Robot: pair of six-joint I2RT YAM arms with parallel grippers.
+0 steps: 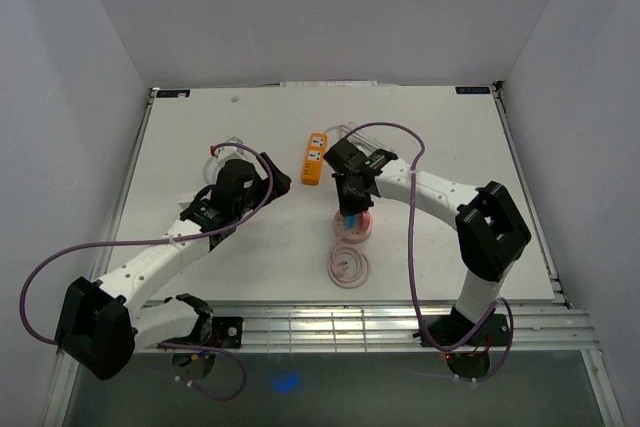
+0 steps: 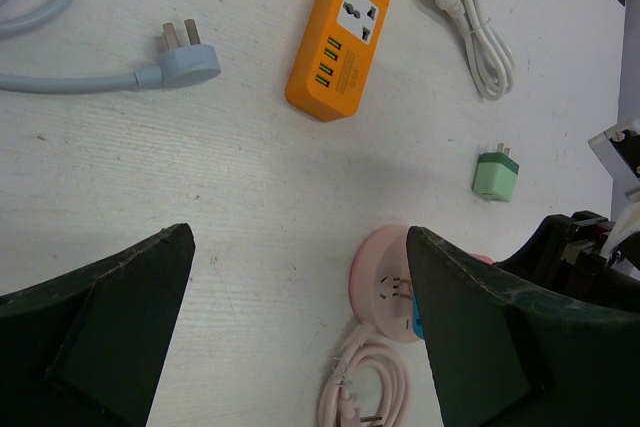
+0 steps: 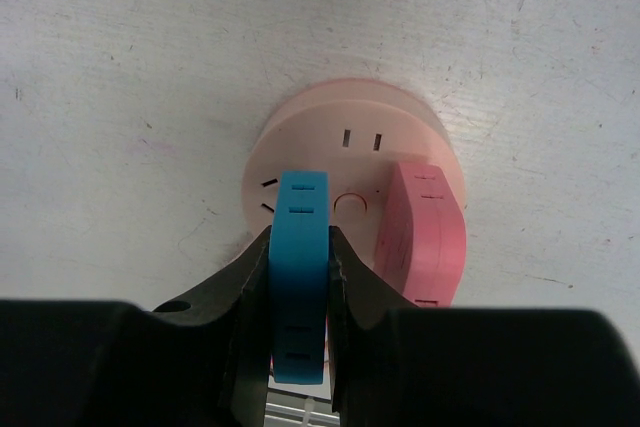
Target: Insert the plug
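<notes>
Inside right claw: blue plug clamped, tip over round pink socket.

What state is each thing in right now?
Left hand: open, holding nothing.
Right hand: shut on blue plug.
Blue plug: upright over round pink socket, seating unclear.
Pink plug: standing in that socket.
Orange power strip: outlets empty.
Green adapter: loose, unplugged.
Grey plug: lying unplugged.

Blue plug smooth matt plastic; pink socket same (slightly glossier); table rough, scuffed white.
</notes>
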